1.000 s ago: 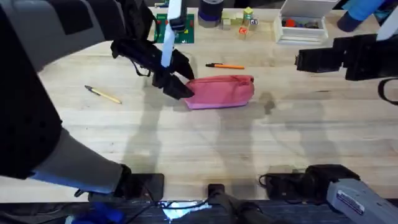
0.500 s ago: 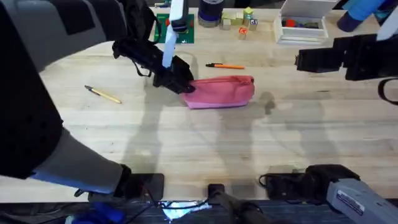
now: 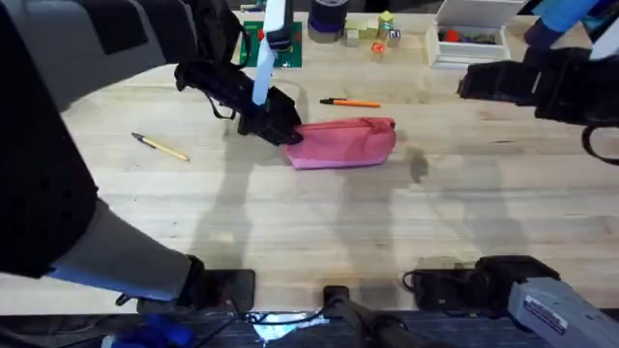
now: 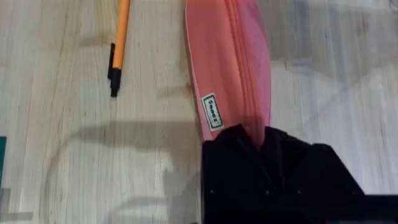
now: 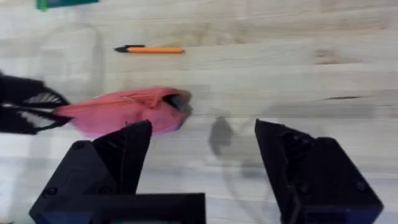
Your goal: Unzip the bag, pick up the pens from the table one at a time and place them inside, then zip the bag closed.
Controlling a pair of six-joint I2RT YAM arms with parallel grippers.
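The pink bag lies in the middle of the table, zipper along its top. My left gripper is shut on the bag's left end; in the left wrist view its black fingers pinch the tip of the bag. The orange pen lies just behind the bag, and shows beside it as the orange pen. A yellowish pen lies at the left. My right gripper hovers open at the back right, above and apart from the bag and the orange pen.
Along the back edge stand a white box, small coloured blocks, a dark cup and a green item. The near half of the table is bare wood.
My left gripper has closed on the bag's left end. The right gripper has drifted a little to the left and farther back.
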